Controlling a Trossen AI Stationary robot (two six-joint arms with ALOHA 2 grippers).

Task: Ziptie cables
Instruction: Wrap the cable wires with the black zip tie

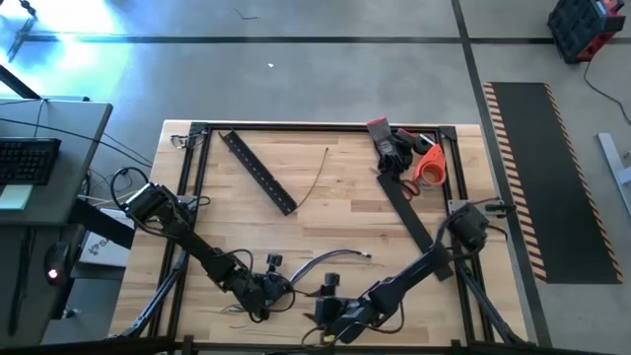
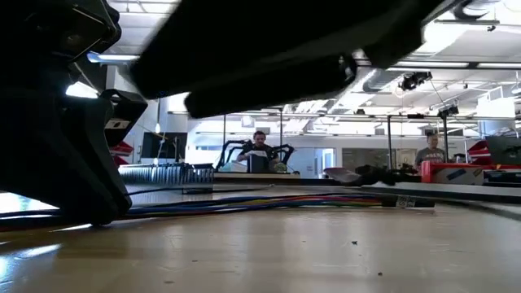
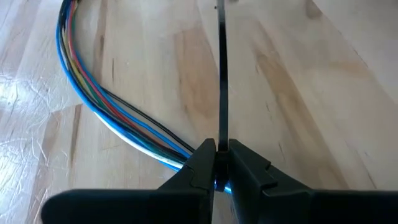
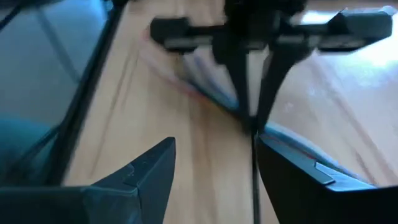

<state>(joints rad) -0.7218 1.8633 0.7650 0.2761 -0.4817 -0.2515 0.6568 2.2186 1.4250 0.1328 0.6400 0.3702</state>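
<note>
Left wrist view: left gripper (image 3: 216,163) pinching zip tie (image 3: 222,74) beside cables (image 3: 93,93)

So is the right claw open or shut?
Open. In the right wrist view the right claw's two dark fingers stand well apart, the zip tie's thin tail between them, gripping nothing. The left claw and the cables lie just ahead.
</note>
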